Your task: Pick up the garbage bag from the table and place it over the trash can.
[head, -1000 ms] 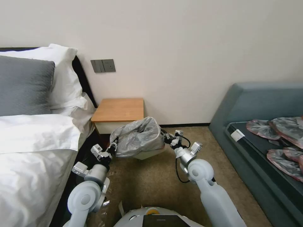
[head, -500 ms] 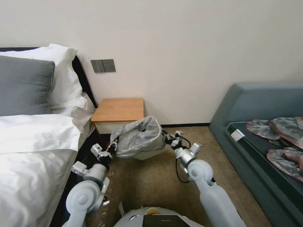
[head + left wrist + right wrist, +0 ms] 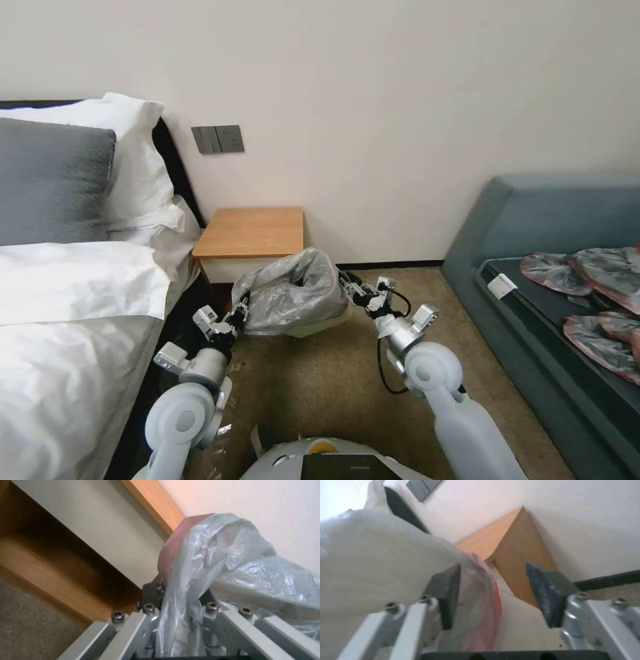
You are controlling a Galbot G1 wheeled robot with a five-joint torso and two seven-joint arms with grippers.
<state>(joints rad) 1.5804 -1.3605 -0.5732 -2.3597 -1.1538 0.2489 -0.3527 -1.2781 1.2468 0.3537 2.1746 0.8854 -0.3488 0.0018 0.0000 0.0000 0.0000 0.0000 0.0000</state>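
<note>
Left gripper [image 3: 238,311] is pinching the near-left edge of the garbage bag [image 3: 293,290], plastic bunched between its fingers [image 3: 150,597]. The bag balloons across the trash can [image 3: 320,325], draped over its top, with the cream wall showing just below the plastic. Just behind stands the nightstand [image 3: 252,232]. On the far side, right gripper [image 3: 352,288] sits spread, one pad [image 3: 448,585] against the bag's pinkish rim, the other clear of it.
</note>
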